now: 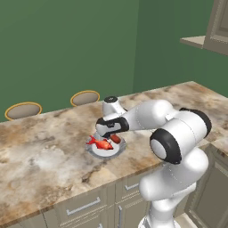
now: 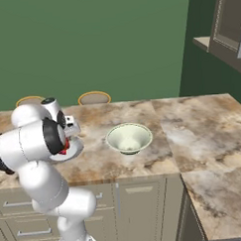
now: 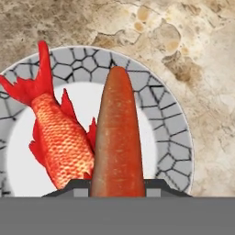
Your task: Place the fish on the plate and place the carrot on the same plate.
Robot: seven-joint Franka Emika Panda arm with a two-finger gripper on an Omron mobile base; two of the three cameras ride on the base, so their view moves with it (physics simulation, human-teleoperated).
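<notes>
The grey-white plate (image 1: pixel 117 152) with its crackle-patterned rim (image 3: pixel 170 137) sits near the counter's front edge. The red-orange fish (image 1: pixel 102 144) lies on the plate's left half, its forked tail pointing away in the hand view (image 3: pixel 57 137). The tapered carrot (image 3: pixel 118 137) stands out between my two fingertips, its point over the plate's far rim, right beside the fish. My gripper (image 1: pixel 114 135) hangs low over the plate and is shut on the carrot (image 1: pixel 116 139). From the right base view my arm covers most of the plate (image 2: pixel 75 150).
A deeper cream bowl (image 2: pixel 128 138) stands on the counter to the right of the plate. Two round stool seats (image 1: pixel 23 110) (image 1: pixel 84 97) show beyond the counter's far edge. Drawers run below the front edge (image 1: pixel 84 205).
</notes>
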